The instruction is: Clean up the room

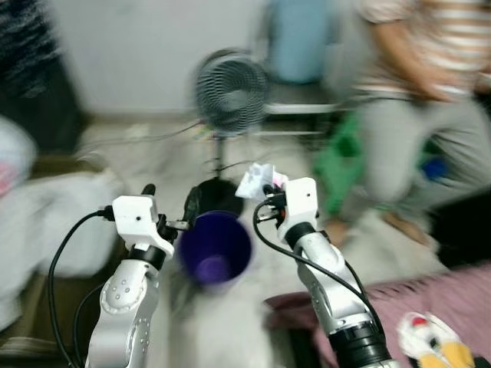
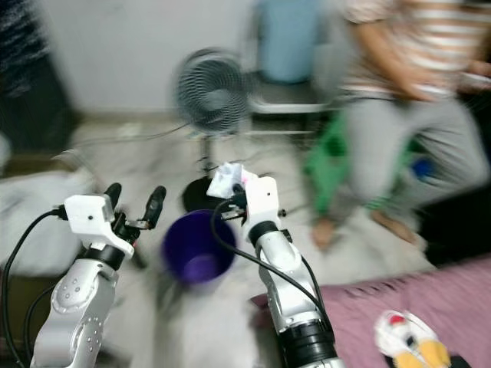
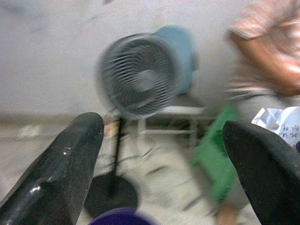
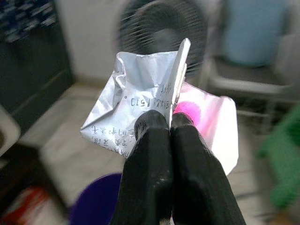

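the right gripper, fingers pressed together, pinches a crumpled wrapper up and to the right of the purple bucket, light, limp and best held by its fold, while the left gripper hangs spread beside the bucket.

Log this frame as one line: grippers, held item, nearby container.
right gripper: shut on crumpled wrapper | left gripper: open, unloaded | purple bin: between arms, below and left of wrapper | person: background right

left end effector spread, right end effector pinched
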{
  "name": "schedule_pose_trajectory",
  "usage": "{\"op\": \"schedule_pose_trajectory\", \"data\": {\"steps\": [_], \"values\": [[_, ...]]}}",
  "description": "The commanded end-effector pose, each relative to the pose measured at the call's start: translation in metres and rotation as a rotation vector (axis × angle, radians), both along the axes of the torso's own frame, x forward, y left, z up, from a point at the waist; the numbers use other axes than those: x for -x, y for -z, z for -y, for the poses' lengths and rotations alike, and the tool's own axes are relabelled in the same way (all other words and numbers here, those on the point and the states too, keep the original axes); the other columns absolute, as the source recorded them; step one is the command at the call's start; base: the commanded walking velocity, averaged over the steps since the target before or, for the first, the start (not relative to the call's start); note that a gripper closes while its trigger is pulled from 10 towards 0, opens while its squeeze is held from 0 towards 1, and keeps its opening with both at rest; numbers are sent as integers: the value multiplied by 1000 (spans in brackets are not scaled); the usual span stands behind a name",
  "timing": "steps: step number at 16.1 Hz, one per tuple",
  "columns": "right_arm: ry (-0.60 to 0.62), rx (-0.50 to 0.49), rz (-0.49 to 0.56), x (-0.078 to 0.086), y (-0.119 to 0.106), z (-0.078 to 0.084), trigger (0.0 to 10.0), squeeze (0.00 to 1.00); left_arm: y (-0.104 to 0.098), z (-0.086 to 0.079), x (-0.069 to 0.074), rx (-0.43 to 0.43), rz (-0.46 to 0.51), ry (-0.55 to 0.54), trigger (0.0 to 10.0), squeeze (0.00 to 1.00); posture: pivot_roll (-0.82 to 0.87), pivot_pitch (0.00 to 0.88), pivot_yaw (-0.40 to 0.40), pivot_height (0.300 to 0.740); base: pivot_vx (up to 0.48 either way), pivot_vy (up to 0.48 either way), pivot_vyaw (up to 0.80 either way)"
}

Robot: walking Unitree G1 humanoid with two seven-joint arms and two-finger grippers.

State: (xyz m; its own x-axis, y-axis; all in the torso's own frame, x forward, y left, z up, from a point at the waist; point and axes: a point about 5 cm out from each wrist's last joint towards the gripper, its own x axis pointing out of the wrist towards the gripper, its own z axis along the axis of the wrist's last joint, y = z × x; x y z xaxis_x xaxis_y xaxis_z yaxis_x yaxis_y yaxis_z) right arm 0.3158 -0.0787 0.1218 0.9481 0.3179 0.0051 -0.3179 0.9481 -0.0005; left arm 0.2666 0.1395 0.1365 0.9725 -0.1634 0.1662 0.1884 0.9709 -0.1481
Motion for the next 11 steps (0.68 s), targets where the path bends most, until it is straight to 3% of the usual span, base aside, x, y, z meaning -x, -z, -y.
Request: {"op": "schedule_pose_trajectory", "data": {"steps": [1,4,7,11], "values": [[20,-5,12,-2,-3,8,10000,0,1,7,2,11,-2,28,10000,0,-28,89,-79,740,315,0,0],[15,-15,9,-2,-2,8,10000,0,1,6,1,8,-2,22,10000,0,-27,87,-78,740,300,0,0],[-7,-4,22,0,-2,5,10000,0,5,2,-2,-6,-37,-47,10000,0,-27,88,-77,740,0,0,0],[-22,5,43,0,-5,4,10000,0,5,2,-3,-7,-35,-50,10000,0,-26,88,-77,740,0,0,794]]}}
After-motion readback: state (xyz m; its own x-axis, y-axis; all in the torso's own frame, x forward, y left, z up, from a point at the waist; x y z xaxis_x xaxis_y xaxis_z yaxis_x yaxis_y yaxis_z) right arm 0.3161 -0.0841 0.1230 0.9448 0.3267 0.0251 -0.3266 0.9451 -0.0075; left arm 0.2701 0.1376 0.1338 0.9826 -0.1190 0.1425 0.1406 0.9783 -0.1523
